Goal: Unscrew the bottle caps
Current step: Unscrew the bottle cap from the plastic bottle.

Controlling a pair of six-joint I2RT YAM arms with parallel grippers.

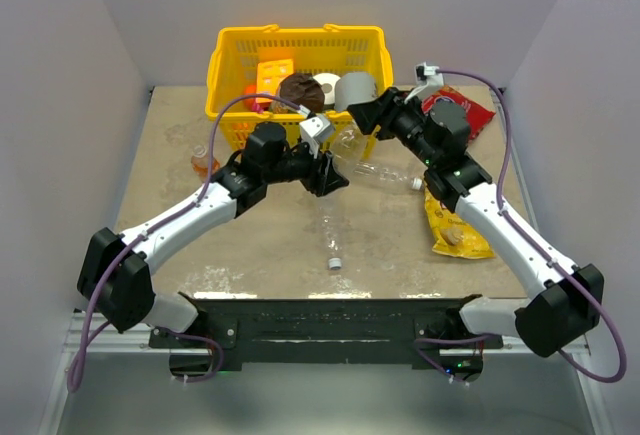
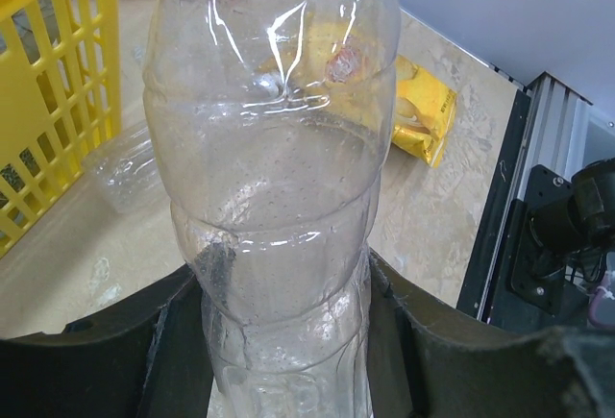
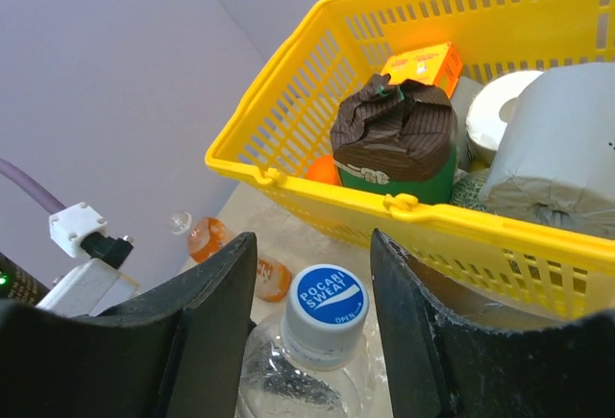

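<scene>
My left gripper is shut on the body of a clear bottle and holds it raised; in the left wrist view the bottle is clamped between the black fingers. My right gripper is open around that bottle's top. In the right wrist view the blue-faced cap sits between the fingers with gaps on both sides. A second clear bottle with its cap and a third with its cap lie on the table. The orange bottle lies at the left and also shows in the right wrist view.
A yellow basket at the back holds paper rolls, a brown-wrapped item and an orange box. A red snack bag and a yellow snack bag lie to the right. Side walls close in the table.
</scene>
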